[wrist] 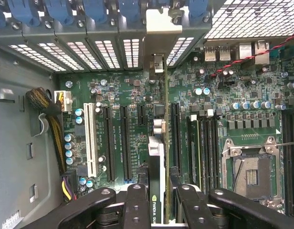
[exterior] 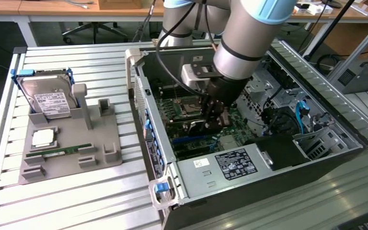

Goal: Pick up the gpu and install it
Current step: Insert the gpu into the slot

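Gripper (wrist: 161, 193) was clamped on the gpu (wrist: 158, 143), card down inside the case (exterior: 139, 91) over the motherboard (wrist: 218, 95).

Exterior view gave context: arm (exterior: 248, 33) reached into the open case, with a gray tray (exterior: 101, 139) at that view's left carrying a hard drive (exterior: 48, 99) and a RAM stick (exterior: 59, 152). Wrist view gave the grip: 2 fingers (wrist: 137, 205) pinched the card, seen edge-on, standing upright among the slots (wrist: 109, 143). Gpu looked thin and dark, with an NVIDIA label near the fingers and a silver bracket (wrist: 157, 62) at the far end by the rear slot covers. Couldn't tell if it was seated.
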Controlling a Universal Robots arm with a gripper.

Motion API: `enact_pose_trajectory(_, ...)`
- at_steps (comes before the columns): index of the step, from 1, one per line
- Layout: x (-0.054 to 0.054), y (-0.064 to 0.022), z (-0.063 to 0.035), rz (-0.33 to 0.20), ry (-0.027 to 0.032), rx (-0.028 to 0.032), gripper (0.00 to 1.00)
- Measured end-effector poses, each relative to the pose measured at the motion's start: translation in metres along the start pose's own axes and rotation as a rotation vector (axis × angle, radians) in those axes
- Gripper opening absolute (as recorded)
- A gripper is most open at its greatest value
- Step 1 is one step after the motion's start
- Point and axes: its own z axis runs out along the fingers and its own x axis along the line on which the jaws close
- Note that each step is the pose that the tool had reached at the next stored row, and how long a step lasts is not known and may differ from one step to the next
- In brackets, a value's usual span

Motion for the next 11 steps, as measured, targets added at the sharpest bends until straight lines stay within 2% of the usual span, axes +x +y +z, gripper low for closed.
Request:
enact_pose_trajectory(7, -0.0002, 0.0006, 0.0008, -0.001, 0.0001, -0.0001, 0.27)
enact_pose_trajectory(11, -0.0009, 0.0006, 0.0029, -0.019, 0.0012, -0.0008, 0.27)
